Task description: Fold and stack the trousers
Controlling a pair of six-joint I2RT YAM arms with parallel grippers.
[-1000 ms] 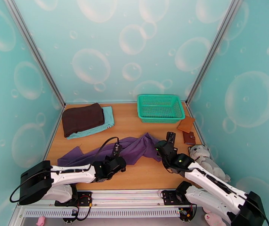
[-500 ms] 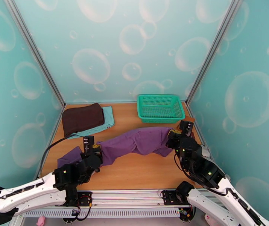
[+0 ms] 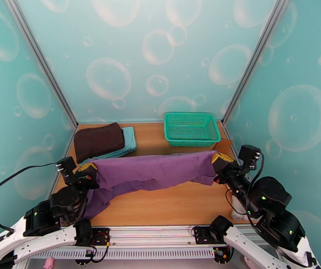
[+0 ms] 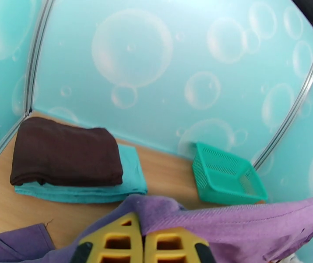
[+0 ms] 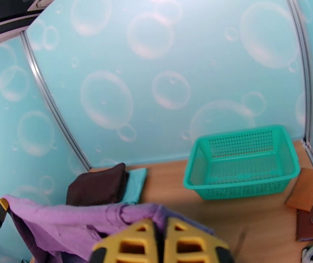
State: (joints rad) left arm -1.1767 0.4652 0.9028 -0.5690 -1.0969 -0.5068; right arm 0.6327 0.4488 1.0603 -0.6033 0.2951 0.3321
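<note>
a wooden table [image 3: 169,205] sits inside a booth of teal walls [image 3: 129,54] printed with pale bubbles. the trousers [image 3: 151,172] hang above it as a purple band stretched across the middle, running from the left gripper [image 3: 87,168] to the right gripper [image 3: 221,158]. both pincers are clenched on the cloth, the left one on the band's left end and the right one on its right end. in the left wrist view the 2 yellow fingers [image 4: 117,242] press together with purple fabric bunched over their tips, and the right wrist view shows the same. the band sags a little between the 2 grips. below the left gripper more of the fabric drops toward the near left part of the table.

beyond the trousers, at the far left, a dark brown folded cloth [image 3: 98,141] lies on top of a light teal folded cloth [image 3: 130,139]. a green basket [image 3: 191,128] stands at the far right, just behind the right gripper's end of the band.
</note>
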